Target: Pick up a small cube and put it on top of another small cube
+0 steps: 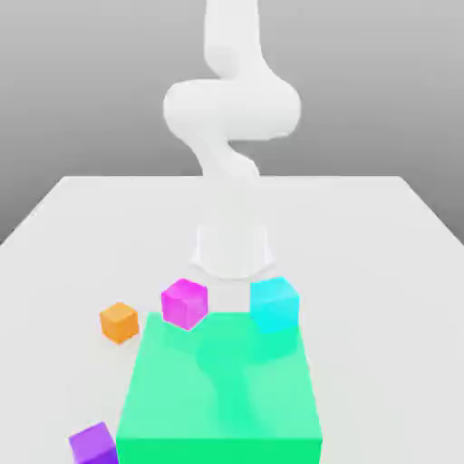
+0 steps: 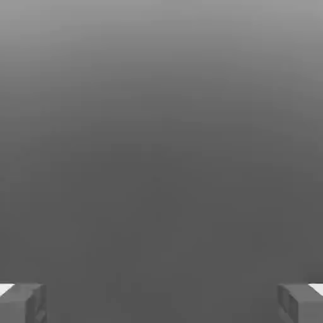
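Note:
The small cube [image 1: 119, 322] is plain orange and lies on the white table toward the exterior view's left, standing free. To its right a larger magenta cube [image 1: 185, 302] sits at the far left corner of a green slab [image 1: 222, 399]. A cyan cube [image 1: 274, 304] stands at the slab's far right corner. In the hand view my gripper [image 2: 161, 304] is open, its two grey fingers [image 2: 25, 303] set wide apart with nothing between them, facing a plain grey background.
A purple cube [image 1: 93, 445] lies near the front edge at the exterior view's left. The white arm [image 1: 231, 109] rises from its base [image 1: 234, 249] behind the cubes. The broad green slab takes up the front middle of the table [image 1: 381, 272].

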### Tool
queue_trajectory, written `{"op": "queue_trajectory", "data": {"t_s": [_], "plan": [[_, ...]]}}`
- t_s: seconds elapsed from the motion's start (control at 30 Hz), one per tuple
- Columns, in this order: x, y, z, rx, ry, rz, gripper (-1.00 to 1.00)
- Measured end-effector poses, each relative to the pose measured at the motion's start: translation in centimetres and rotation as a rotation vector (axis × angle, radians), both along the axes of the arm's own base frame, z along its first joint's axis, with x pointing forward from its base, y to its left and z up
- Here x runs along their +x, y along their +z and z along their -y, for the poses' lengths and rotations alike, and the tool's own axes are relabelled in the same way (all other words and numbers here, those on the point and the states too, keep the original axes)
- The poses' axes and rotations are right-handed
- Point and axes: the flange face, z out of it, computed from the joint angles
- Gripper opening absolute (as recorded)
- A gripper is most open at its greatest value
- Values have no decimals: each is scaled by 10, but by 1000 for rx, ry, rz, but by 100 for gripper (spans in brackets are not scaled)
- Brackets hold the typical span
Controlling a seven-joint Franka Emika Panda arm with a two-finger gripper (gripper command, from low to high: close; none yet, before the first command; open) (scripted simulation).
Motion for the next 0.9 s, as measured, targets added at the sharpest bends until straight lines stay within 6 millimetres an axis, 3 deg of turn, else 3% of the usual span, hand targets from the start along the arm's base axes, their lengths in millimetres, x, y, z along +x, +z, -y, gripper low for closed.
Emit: {"op": "queue_trajectory", "data": {"t_s": [0.13,0.3,0.43,0.6,0.7,0.87,0.9], "plan": [[28,-99,50,15,-120,-139,0],[19,-225,112,60,-269,-309,0],[-21,-326,152,122,-395,-453,0],[-115,-453,174,248,-568,-651,0],[-132,-488,176,266,-604,-683,0],[-135,-527,175,266,-604,-689,0],[-136,-533,174,269,-603,-688,-100]]}}
